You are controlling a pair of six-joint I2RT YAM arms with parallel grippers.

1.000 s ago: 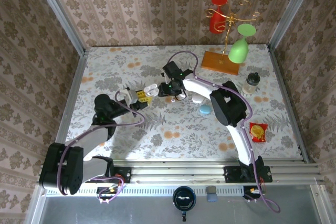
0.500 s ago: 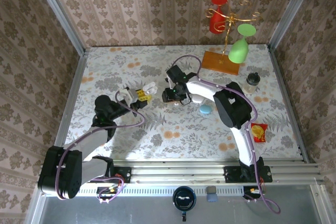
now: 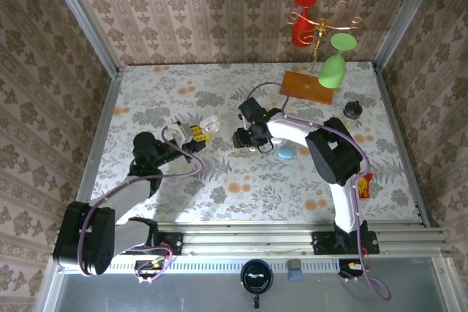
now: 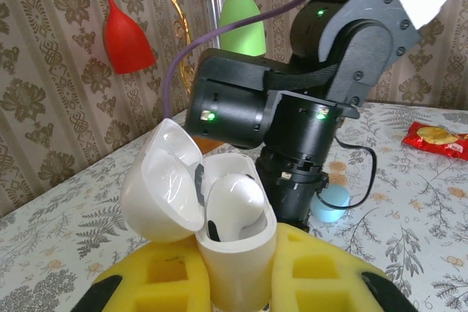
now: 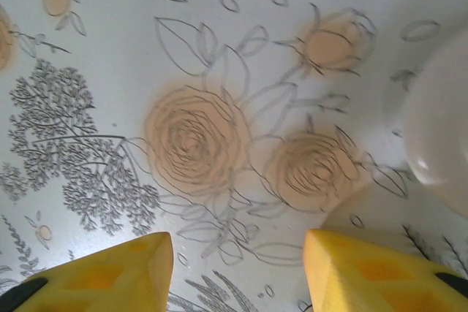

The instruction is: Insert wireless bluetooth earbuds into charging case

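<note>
Now your left gripper (image 3: 196, 135) is squeezing the open charging case (image 4: 238, 261), with its lid (image 4: 164, 191) tipped back. One earbud (image 4: 234, 199) sits in it. Just behind it you see your right gripper (image 5: 238, 268), fingers apart and holding nothing, low over the flowery table (image 5: 88, 49), beside a white round thing (image 5: 439, 122). Far back hang a red glass (image 4: 126, 34) and a green glass (image 4: 245, 12).

left pincer (image 3: 197, 133) clamped, raised | right pincer (image 5: 238, 272) open, facing down

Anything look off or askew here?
Nothing spilled or broken. One oddity: the earbud in the open charging case, held by the left pincer, sits high and tilted, seemingly not fully seated.
</note>
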